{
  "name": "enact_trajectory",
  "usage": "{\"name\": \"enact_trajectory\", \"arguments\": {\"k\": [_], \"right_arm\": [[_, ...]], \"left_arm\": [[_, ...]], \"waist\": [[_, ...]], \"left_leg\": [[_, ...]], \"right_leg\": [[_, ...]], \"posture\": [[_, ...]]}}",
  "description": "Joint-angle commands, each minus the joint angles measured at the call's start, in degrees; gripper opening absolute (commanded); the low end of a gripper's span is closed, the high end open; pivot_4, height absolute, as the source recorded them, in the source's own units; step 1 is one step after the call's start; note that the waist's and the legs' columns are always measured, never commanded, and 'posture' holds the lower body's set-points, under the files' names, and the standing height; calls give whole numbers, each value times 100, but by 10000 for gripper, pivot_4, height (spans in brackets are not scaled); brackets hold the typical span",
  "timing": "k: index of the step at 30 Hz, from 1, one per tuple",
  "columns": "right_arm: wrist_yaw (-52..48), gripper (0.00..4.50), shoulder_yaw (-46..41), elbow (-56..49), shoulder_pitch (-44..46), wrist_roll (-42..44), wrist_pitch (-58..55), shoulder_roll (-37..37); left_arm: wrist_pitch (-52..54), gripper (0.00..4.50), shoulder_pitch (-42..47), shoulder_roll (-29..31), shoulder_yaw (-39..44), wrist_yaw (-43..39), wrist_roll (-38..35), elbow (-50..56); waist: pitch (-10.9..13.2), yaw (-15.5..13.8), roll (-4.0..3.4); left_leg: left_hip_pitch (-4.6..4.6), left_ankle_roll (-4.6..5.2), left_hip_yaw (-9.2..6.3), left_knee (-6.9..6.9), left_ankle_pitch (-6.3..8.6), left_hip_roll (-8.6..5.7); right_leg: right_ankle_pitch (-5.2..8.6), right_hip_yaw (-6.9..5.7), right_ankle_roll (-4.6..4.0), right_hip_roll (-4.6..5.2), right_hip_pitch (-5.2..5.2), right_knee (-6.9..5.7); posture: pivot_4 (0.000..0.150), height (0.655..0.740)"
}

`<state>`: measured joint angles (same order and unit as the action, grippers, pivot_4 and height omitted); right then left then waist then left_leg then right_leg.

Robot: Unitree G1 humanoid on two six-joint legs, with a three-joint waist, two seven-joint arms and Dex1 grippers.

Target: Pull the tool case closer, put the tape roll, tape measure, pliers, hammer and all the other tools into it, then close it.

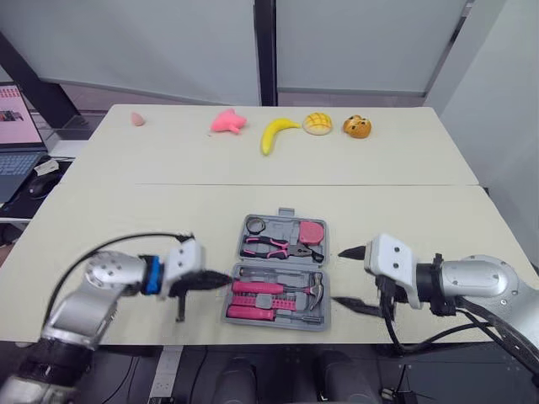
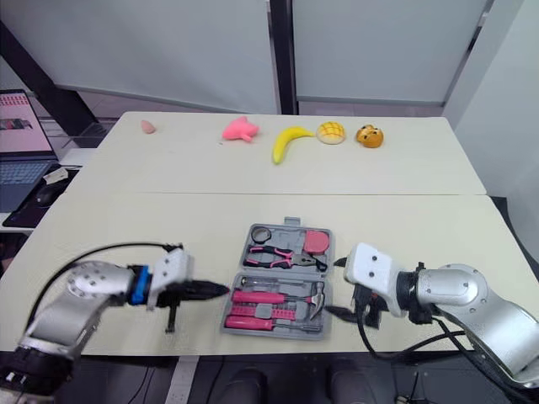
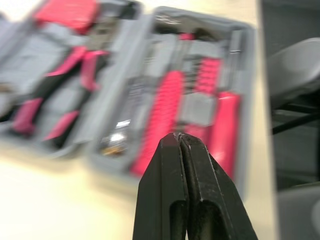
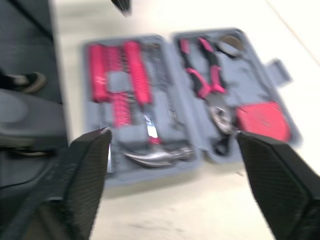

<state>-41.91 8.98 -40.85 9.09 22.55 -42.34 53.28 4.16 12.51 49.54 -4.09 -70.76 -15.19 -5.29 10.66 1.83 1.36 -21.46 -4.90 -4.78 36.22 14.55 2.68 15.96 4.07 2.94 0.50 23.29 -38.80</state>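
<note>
In the left eye view the open tool case (image 1: 278, 263) lies at six o'clock on the table (image 1: 126, 219), close to the front edge. In its far half sit one tape roll (image 1: 256, 225) at eleven o'clock, one tape measure (image 1: 311, 231) at one o'clock and one pair of pliers (image 1: 271, 247) between them. The near half holds one hammer (image 1: 313, 290) and one pink-handled driver (image 1: 257, 288). The left gripper (image 1: 226, 276) is at the case's nine o'clock with its tips at the rim. The right gripper (image 1: 339, 276) is just beside the case at three o'clock, fingers spread and holding nothing. The right eye view agrees, and shows five stray pieces along the far table at twelve o'clock, among them one banana (image 2: 291, 140). In the left wrist view that gripper's fingers are pressed together with nothing between them, pointing at the near half, where I count two pink handles. In the right wrist view the parted fingers frame the whole case, and no tool lies outside it. I judge the packing finished and closing to be the step in hand. The next move needs a finger under the far half's rim to fold it over.
</note>
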Motion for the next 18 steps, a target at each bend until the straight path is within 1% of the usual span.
{"name": "enact_trajectory", "arguments": {"k": [1,3,4,7,11,14,15,18], "right_arm": [[258,28090,354,429,-107,-756,489,-97],[385,22190,582,706,-104,-1088,637,-252],[414,19739,684,827,-93,-1230,691,-325],[547,13166,980,1281,26,-1590,801,-684],[521,6122,1276,1809,172,-1969,984,-1015],[455,1036,1408,2142,276,-2137,1137,-1203],[444,188,1439,2255,313,-2195,1187,-1268],[394,188,1532,2599,420,-2353,1324,-1457]], "left_arm": [[-447,0,429,-130,39,203,375,-933],[-695,0,680,-287,-81,243,561,-1448],[-855,0,780,-356,-152,233,677,-1675],[-1273,0,1105,-627,-358,234,975,-2291],[-1571,0,1506,-914,-519,341,1257,-2958],[-1665,0,1664,-1094,-580,427,1402,-3210],[-1670,0,1683,-1141,-599,443,1435,-3237],[-1621,0,1653,-1212,-654,390,1517,-3185]], "waist": [[0,4,1],[0,3,0],[0,4,1],[0,8,1],[0,9,1],[0,10,1],[0,10,1],[0,21,1]], "left_leg": [[-2,0,-1,0,0,1],[-3,0,-1,-2,0,1],[-3,0,-1,-2,0,1],[-4,0,-1,1,0,1],[-5,0,-3,8,0,1],[-8,0,-4,8,0,1],[-8,0,-4,9,0,1],[-8,0,-4,9,0,1]], "right_leg": [[0,-2,0,-1,2,0],[-4,-1,-9,-2,3,-2],[-14,-1,-25,-2,4,-2],[-15,-1,-27,-3,5,-5],[-16,-1,-28,-4,5,-11],[-16,-2,-29,-4,5,-11],[-17,-2,-28,-4,5,-11],[-17,-2,-29,-4,5,-13]], "posture": [[1500,7400],[1500,7400],[1500,7400],[1500,7400],[1500,7400],[1500,7400],[1500,7400],[1500,7400]]}}
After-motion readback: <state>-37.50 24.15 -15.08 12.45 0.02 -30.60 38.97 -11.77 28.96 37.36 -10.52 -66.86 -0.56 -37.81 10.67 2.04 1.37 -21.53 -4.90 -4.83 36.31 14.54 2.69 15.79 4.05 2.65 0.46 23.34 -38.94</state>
